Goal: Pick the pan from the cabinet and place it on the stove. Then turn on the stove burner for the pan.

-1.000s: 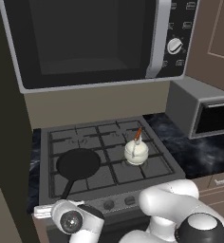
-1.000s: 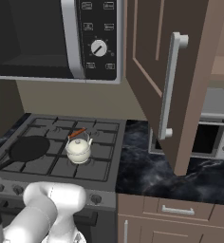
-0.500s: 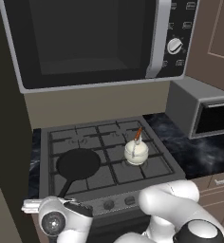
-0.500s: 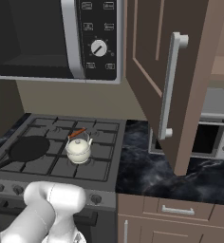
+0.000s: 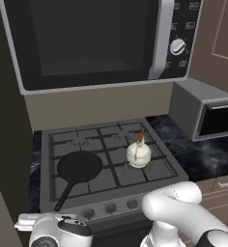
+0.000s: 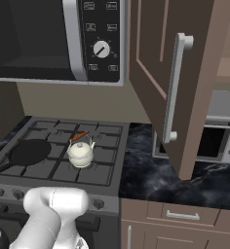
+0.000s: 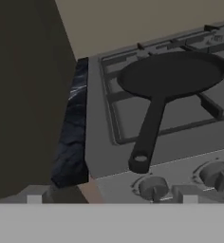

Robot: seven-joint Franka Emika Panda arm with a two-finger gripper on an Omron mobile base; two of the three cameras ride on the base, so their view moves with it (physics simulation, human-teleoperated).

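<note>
- Lower and further toward the front edge than a second ago, the robot's hand has sunk to the bottom left of the left base view, below the stove's point(image 5: 106, 159) front rail; pan and kettle have not moved.
- Pincer point(image 7: 111, 199): its two finger tips stand far apart at the bottom of the hand view, one at each side, with nothing between them; it is wide open and holds nothing.
- Pan point(image 5: 79, 166) lies flat on the front left grate of the stove, its long handle pointing toward the front left corner; the handle's end with its hanging hole lies just short of the knob row.
- From the hand view, the pan point(image 7: 173, 73) sits ahead of the pincer, and two knobs point(image 7: 153, 186) lie just below the handle's end.
- White kettle point(image 5: 138, 153) with a reddish handle stands upright on the front right grate, near the pan but apart from it.
- Cabinet point(image 6: 178, 78) door hangs open to the right of the stove, its silver bar handle facing forward, above the dark marbled table point(image 6: 141, 168).
- Microwave point(image 5: 96, 41) hangs over the stove; a silver toaster oven point(image 5: 207, 113) stands on the table to the right.
</note>
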